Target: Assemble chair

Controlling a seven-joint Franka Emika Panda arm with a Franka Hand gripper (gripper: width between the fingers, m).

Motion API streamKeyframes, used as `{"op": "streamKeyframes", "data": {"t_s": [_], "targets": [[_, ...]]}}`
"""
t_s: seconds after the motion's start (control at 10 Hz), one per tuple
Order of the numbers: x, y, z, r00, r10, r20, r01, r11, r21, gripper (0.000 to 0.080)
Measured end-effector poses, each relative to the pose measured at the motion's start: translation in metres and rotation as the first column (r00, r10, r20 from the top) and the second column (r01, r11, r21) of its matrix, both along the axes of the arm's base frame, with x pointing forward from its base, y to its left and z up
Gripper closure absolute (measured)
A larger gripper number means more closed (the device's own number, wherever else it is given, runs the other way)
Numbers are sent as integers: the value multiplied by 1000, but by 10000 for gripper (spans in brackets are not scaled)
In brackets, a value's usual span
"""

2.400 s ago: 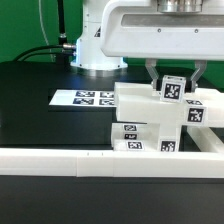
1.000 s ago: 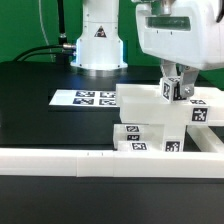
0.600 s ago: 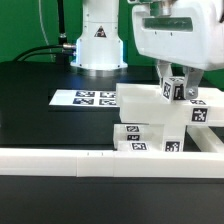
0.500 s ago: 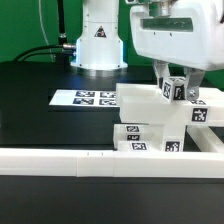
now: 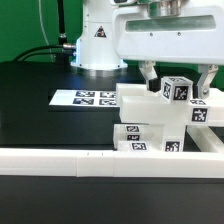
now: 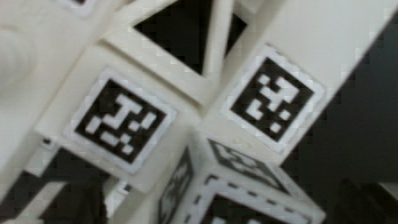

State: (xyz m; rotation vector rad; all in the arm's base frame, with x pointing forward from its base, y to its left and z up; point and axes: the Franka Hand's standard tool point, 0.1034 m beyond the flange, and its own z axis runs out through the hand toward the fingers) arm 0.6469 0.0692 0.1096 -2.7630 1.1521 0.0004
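The gripper [image 5: 178, 78] hung over the chair [image 5: 160, 122], its two light grey fingers [image 5: 148, 76] spread wide and standing clear on either side of a small tagged cube block [image 5: 176, 90]. The jaws were released, gripping nothing. The block sat on top of the chair's stacked white pieces, tilted slightly, with a tag on its facing side. The chair stood on the black table [image 5: 40, 100], just behind the long white rail [image 5: 60, 160] and toward the exterior view's right. The marker board [image 5: 85, 98] lay flat on the table just beside the chair, on the exterior view's left. In the wrist view, the chair's tagged white pieces filled most of the picture, blurred, close under the camera.
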Motion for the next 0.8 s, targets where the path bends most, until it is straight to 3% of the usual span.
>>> {"op": "streamKeyframes", "data": {"t_s": [0.1, 0.4, 0.8], "targets": [[-2, 0, 1, 985, 175, -7, -175, 984, -35, 150], [-4, 3, 1, 882, 471, -5, -470, 879, -78, 150], [-4, 2, 3, 639, 768, -26, -765, 633, -118, 150]]}}
